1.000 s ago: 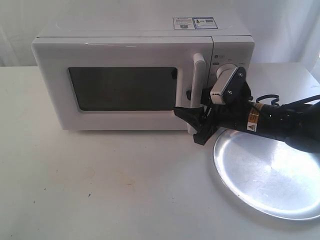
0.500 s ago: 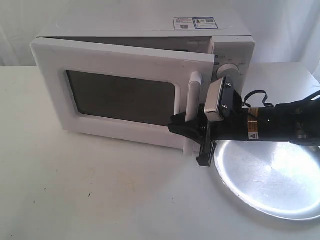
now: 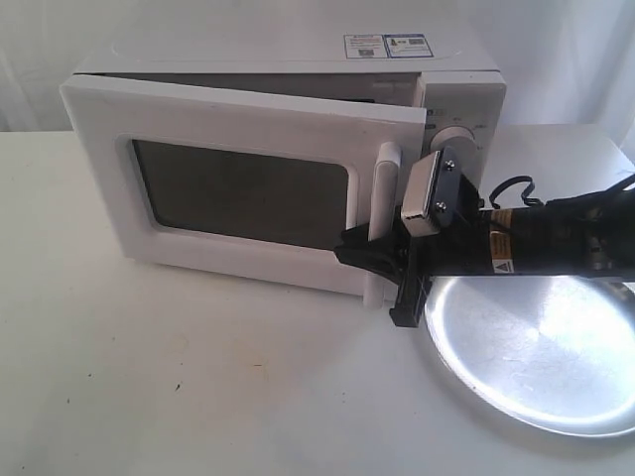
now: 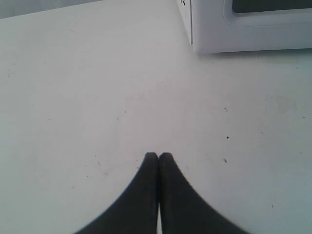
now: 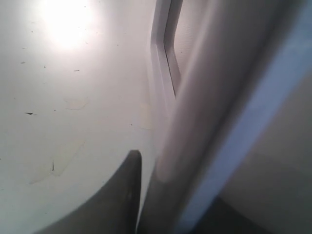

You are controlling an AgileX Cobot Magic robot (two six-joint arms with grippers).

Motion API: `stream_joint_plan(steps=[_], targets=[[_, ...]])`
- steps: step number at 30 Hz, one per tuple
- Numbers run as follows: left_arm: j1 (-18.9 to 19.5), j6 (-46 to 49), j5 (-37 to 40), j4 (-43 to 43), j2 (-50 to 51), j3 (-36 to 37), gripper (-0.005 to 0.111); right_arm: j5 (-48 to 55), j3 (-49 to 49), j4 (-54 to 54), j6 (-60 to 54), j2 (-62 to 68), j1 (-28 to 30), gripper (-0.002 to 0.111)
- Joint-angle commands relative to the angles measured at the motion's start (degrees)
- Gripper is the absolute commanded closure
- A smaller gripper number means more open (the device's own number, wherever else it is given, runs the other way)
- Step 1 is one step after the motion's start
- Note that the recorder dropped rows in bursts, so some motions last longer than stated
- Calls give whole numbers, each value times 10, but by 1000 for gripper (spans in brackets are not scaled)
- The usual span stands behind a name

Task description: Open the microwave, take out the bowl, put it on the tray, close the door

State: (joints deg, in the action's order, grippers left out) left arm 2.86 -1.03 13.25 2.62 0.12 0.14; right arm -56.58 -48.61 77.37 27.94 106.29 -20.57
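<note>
Microwave (image 3: 466, 84): stands at the back of the table (image 3: 198, 397), with stickers (image 3: 387, 46) on its top and a round dial (image 3: 458, 137) on the panel right of the door.
Door (image 3: 248, 119): ajar. It is hinged at the exterior view's left edge, and the handle side stands out from the body. It hides the cavity from the camera, so the bowl cannot be seen.
Handle (image 3: 385, 193): a vertical white bar at the free edge of the door.
Right hand (image 3: 377, 270): reaches in from the right and pinches the lower part of the handle, with one black finger on each side of the bar. In the right wrist view, one finger (image 5: 122, 195) lies against the bar.
Left hand (image 4: 158, 157): fingertips pressed together, holding nothing, over bare table near a lower corner of the microwave.
Tray: (image 3: 536, 357) lies flat on the table, right of the door's free edge and just beside it. The right arm passes above its far rim.
</note>
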Motion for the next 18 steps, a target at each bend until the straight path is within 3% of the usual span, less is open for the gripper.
stream_joint_plan(steps=[1, 6, 10, 13, 15, 18], targets=[[-2, -2, 1, -4, -1, -1, 107, -62, -13, 42, -38, -29, -17, 81], [-2, -2, 1, -4, -1, -1, 107, -6, -13, 92, -3, -50, -16, 74], [-2, -2, 1, -4, -1, -1, 107, 115, -13, 163, 121, -99, -16, 74], [-2, -2, 1, -4, -1, -1, 107, 199, -9, 226, 282, -157, -16, 74], [-2, -2, 1, -4, -1, -1, 107, 200, 7, 226, 373, -199, -16, 74], [-2, -2, 1, -4, -1, -1, 107, 151, 30, 226, 379, -254, -16, 74]])
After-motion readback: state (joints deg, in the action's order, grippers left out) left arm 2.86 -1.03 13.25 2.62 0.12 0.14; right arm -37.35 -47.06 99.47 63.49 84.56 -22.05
